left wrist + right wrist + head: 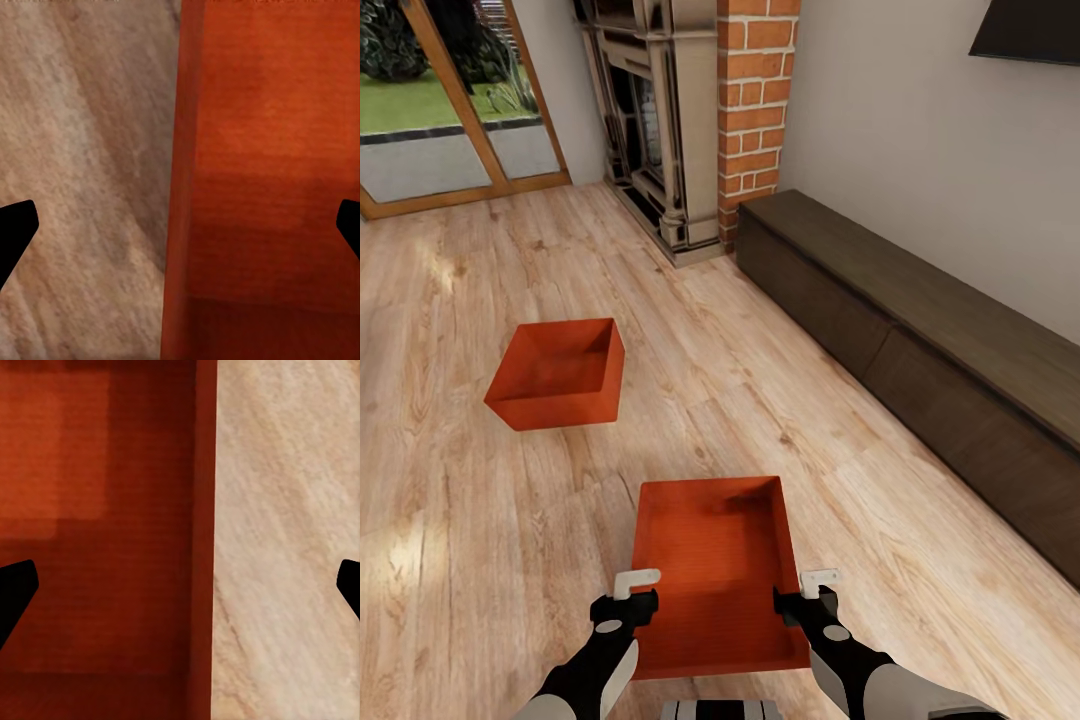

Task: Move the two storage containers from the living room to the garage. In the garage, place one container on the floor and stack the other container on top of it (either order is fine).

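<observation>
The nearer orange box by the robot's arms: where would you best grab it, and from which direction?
By its two long side walls, from above. The nearer container is lidless with thin upright walls, and the left gripper and right gripper already hang open, one astride each wall.

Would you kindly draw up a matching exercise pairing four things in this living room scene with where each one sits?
Things:
1. near container
2. far container
3. fireplace
4. dark cabinet

Places:
A. along the right-hand wall
B. between both grippers' fingers
C. alone on the planks, ahead and to the left
D. beside the brick column

Pairs: 1-B, 2-C, 3-D, 4-A
</observation>
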Controlling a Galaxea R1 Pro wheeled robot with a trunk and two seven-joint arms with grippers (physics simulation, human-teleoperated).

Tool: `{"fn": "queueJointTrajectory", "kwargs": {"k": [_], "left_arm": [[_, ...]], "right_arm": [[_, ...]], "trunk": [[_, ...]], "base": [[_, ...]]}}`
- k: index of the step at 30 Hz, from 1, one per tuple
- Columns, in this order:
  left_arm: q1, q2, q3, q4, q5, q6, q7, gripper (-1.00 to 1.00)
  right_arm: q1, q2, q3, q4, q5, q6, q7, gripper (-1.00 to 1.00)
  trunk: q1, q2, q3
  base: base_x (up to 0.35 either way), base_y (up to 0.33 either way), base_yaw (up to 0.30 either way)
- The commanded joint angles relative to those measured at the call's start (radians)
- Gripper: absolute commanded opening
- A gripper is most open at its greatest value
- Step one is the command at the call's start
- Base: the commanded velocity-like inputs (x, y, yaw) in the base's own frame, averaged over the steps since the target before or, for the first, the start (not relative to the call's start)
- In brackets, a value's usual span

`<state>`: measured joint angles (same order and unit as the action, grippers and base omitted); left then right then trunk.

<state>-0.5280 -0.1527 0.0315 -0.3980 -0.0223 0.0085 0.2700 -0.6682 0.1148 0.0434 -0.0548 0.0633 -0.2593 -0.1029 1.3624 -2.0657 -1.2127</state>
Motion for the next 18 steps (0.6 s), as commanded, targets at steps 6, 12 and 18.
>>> {"fn": "queueJointTrajectory", "kwargs": {"k": [6, 12, 18], "left_arm": [[0.000, -0.001, 0.003, -0.001, -0.002, 0.001, 0.002, 1.00], [0.000, -0.001, 0.003, -0.001, -0.002, 0.001, 0.002, 1.00], [0.000, -0.001, 0.002, -0.001, -0.003, 0.001, 0.002, 1.00]], "right_arm": [[-0.001, 0.000, 0.004, 0.001, 0.007, -0.001, -0.009, 1.00], [-0.001, 0.001, 0.004, 0.001, 0.006, -0.001, -0.015, 1.00], [-0.001, 0.002, 0.004, 0.001, 0.006, -0.001, -0.022, 1.00]], "trunk": [[0.000, 0.000, -0.001], [0.000, 0.000, -0.001], [0.000, 0.000, -0.001]], "base": [[0.000, 0.000, 0.000], [0.000, 0.000, 0.000], [0.000, 0.000, 0.000]]}}
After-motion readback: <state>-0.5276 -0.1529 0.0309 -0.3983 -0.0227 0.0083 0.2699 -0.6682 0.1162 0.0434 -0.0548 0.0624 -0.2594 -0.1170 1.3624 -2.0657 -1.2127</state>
